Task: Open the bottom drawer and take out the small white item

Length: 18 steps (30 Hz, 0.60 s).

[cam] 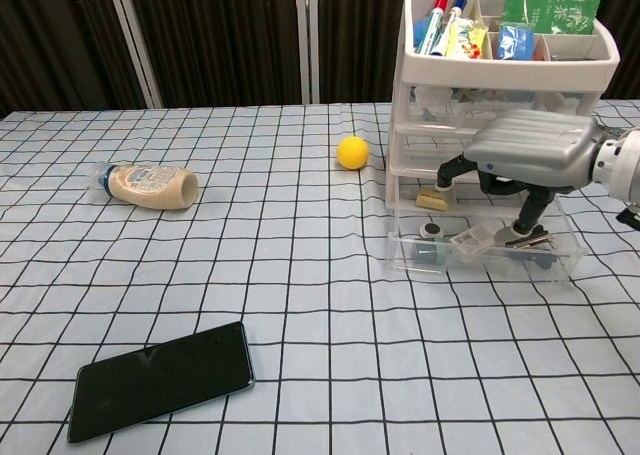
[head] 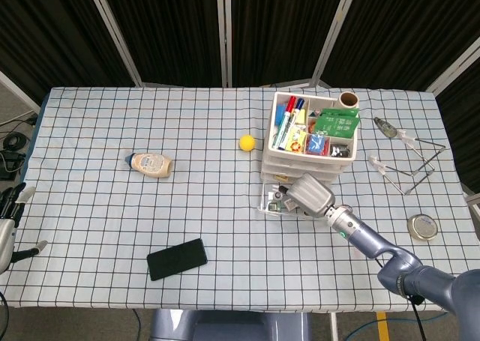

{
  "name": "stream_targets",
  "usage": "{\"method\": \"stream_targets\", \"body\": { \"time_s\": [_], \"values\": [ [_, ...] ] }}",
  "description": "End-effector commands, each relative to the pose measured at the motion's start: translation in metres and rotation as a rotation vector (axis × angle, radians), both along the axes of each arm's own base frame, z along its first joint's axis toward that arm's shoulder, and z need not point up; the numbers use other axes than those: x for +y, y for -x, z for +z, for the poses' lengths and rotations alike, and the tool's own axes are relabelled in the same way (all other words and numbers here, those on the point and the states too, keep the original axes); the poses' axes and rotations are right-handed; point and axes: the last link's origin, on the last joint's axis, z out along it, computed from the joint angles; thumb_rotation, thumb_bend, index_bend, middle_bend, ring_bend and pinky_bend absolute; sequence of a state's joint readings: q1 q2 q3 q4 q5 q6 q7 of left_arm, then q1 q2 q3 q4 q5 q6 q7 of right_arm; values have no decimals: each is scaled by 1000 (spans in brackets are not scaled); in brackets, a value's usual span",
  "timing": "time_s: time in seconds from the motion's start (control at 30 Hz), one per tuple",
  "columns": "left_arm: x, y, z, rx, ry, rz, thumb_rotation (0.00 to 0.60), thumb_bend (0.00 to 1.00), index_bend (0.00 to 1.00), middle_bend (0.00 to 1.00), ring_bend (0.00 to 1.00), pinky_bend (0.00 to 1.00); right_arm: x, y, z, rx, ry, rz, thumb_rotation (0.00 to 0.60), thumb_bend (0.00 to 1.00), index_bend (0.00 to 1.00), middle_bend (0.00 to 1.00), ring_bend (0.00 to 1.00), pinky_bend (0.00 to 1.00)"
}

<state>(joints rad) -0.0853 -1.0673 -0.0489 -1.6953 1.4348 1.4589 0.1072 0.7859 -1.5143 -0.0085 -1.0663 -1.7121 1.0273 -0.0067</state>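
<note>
Black curtains backing a checked table (head: 112,228). Reaching the right robot hand (cam: 527,155) into the pulled-out bottom drawer (cam: 482,255), fingers spread, holding nothing, hovering over the small white item (cam: 467,240). Next, probably: lowering and pinching it. Left robot hand (head: 7,225) idling open at the table edge.

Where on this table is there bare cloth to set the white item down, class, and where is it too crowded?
Free: the cloth in front of the open drawer, between it and the phone; also the wide patch between the bottle and the ball. Crowded: the drawer itself, where the right hand reaches among small items, and the right end by the wire stand and tin.
</note>
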Motion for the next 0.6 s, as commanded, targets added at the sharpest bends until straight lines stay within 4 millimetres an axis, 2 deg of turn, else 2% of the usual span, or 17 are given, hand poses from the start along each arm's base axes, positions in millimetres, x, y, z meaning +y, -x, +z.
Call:
{"method": "stream_targets", "body": {
  "time_s": [0.03,0.6],
  "values": [
    [0,0,0,1,1,3,600,0,0,0,0,0,1,2,-4,-1,-1,2,600,3,451,1000,1000,820],
    [2,1,-2,4,8,9,600,0,0,0,0,0,-4,14,-16,61,9,29,600,0,434,1000,1000,820]
  ]
}}
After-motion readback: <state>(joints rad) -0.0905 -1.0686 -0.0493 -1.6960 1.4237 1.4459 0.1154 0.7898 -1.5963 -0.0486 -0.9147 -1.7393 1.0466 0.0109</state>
